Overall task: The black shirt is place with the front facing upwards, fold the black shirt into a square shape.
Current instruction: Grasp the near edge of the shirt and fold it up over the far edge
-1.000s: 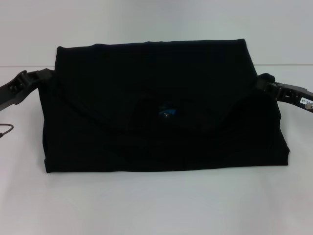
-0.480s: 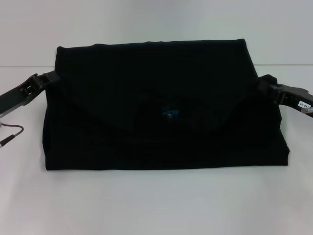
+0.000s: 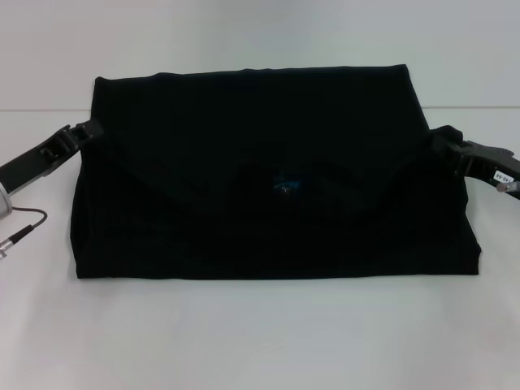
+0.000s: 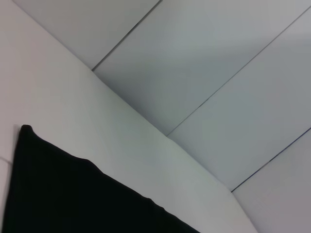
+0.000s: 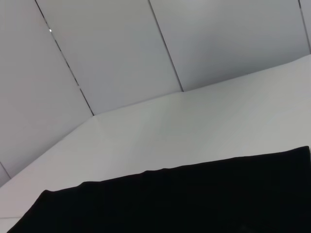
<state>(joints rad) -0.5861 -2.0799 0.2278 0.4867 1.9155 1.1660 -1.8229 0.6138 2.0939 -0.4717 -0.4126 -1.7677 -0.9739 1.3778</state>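
Head view: one shirt (image 3: 272, 175), folded to a wide rectangle, lies on the surface (image 3: 260, 341) between two tools. The left tool (image 3: 81, 132) sits at one side edge, the right tool (image 3: 449, 150) at the other; both are closed, the right one gripping cloth; whether the left one is gripping cloth cannot be told. A tool snagging cloth could drag the fold open.

Left wrist view: one shirt corner (image 4: 73, 194) on the surface.

Right wrist view: one shirt edge (image 5: 184, 199), lying flat.
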